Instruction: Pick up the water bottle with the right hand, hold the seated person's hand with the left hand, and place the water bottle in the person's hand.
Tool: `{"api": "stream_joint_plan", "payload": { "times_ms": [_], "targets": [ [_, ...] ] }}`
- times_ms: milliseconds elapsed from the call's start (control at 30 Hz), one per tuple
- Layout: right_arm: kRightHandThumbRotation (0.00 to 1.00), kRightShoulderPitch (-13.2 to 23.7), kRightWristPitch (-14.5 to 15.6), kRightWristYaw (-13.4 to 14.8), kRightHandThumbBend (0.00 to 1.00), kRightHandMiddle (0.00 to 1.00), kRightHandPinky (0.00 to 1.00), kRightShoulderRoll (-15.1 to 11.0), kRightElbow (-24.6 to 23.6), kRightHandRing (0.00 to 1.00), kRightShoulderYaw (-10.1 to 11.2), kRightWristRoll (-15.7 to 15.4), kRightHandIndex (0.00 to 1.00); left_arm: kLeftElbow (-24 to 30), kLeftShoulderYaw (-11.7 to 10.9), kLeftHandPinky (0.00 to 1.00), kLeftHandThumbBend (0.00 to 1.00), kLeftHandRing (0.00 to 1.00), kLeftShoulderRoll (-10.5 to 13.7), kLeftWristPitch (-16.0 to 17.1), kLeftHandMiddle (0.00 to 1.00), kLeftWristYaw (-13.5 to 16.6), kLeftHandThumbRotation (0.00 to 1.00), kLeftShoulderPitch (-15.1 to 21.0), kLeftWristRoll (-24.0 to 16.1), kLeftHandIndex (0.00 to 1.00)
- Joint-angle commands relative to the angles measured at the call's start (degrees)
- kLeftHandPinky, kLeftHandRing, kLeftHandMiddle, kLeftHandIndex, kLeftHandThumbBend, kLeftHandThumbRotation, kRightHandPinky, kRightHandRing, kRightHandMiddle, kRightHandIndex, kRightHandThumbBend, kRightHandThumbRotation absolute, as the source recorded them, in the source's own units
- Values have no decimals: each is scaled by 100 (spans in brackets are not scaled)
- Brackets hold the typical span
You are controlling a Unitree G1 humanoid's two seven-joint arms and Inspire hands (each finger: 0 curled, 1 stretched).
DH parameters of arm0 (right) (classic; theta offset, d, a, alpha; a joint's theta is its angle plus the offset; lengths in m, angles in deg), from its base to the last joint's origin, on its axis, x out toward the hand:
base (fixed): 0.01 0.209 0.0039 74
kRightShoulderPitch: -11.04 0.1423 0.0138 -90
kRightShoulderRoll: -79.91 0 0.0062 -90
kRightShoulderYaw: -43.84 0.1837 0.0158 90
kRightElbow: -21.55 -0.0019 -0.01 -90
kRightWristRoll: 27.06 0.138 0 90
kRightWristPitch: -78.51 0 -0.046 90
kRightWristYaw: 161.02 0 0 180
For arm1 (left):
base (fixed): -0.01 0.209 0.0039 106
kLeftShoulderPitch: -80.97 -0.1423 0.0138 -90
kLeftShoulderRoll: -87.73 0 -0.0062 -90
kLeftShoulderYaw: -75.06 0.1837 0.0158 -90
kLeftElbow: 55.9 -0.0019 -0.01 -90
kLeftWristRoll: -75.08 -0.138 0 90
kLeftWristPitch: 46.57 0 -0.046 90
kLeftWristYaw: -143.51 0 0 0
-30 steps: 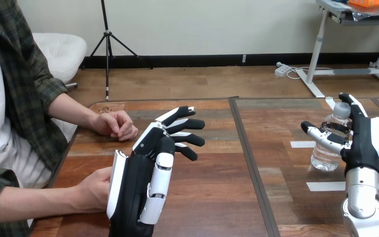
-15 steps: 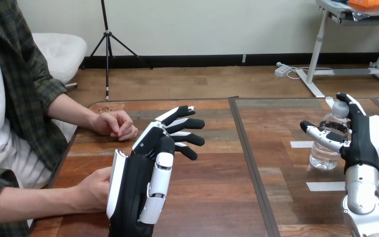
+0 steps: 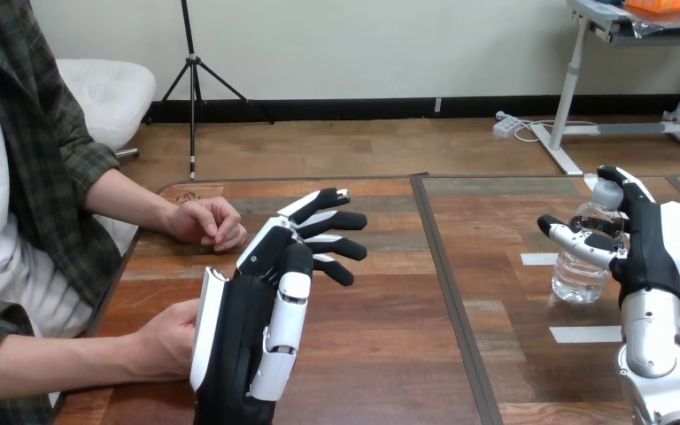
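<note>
Judging by its looks, how did that water bottle (image 3: 577, 270) seem likely to handle?

Light, I thought. It was small and clear, with thin walls that would give under a hard squeeze, and smooth enough to slip. It stood upright on the bench (image 3: 390, 345) at the right, well apart from the person.

Where was the right hand (image 3: 651, 252)?

Around it. Its fingers (image 3: 627, 190) rose nearly straight behind the bottle and the thumb (image 3: 569, 235) reached across the front, so it was closed around the bottle.

And the best place to take hold?

The middle of the body, I judged, below the neck, with gentle, even pressure.

What of the left hand (image 3: 248, 332)?

Open, its fingers (image 3: 336, 221) straight and spread, holding nothing. Its white back was just beside the person's hand (image 3: 166, 341) at the view's lower left, and no finger was curled round it.
</note>
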Motion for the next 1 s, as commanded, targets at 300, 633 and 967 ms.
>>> {"api": "stream_joint_plan", "payload": {
  "times_ms": [300,633,967],
  "targets": [
    [0,516,112,-134,71,86,82,-110,69,86,-152,1,84,273,5,46,18,59,-28,40,69,-3,96,-214,40,76],
    [0,516,156,-140,72,86,81,-126,68,85,-241,-53,83,261,8,46,18,60,-33,51,69,0,97,-216,40,76],
    [0,582,238,-145,72,85,81,-137,204,85,-292,-75,82,224,-17,46,17,60,-38,78,69,24,97,-187,6,77]
  ]
}}
